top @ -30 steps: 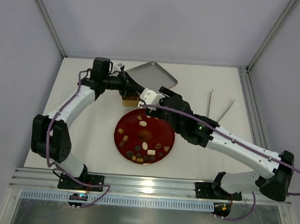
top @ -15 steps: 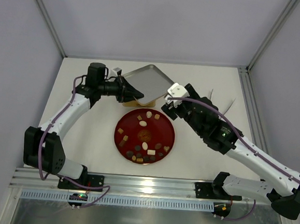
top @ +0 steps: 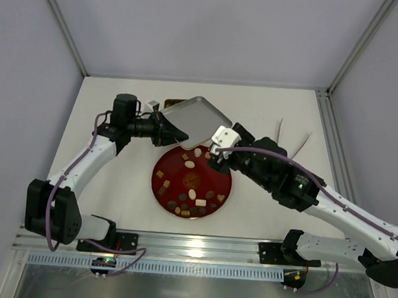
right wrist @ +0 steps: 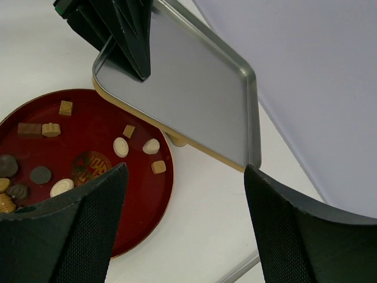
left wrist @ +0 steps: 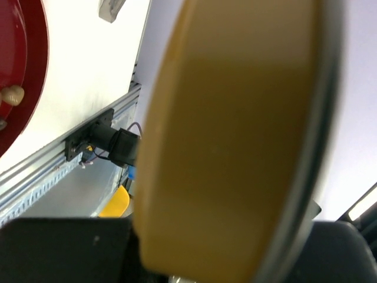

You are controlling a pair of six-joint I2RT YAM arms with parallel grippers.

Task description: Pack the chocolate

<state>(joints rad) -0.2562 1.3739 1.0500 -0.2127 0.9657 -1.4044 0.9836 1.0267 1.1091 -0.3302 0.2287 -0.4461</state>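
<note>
Chocolate [top: 193,193], matte round, oval and square bites, is lying on a glossy red plate [top: 214,174]; the left end effector [top: 174,134] is grasping a silvery, gold-sided square tray [top: 200,116] at the plate's 12 o'clock, the right end effector [top: 216,156] is hanging released at 1 o'clock, above a white surface [top: 113,184] between pale walls.

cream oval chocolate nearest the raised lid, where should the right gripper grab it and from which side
Pinch the cream oval chocolate across its narrow width, straight down from above: it lies flat on the red plate, so only its sides offer a hold. The right gripper, jaws open, should probably stay on the plate side, since the lid held by the left gripper sits close beyond it.
</note>
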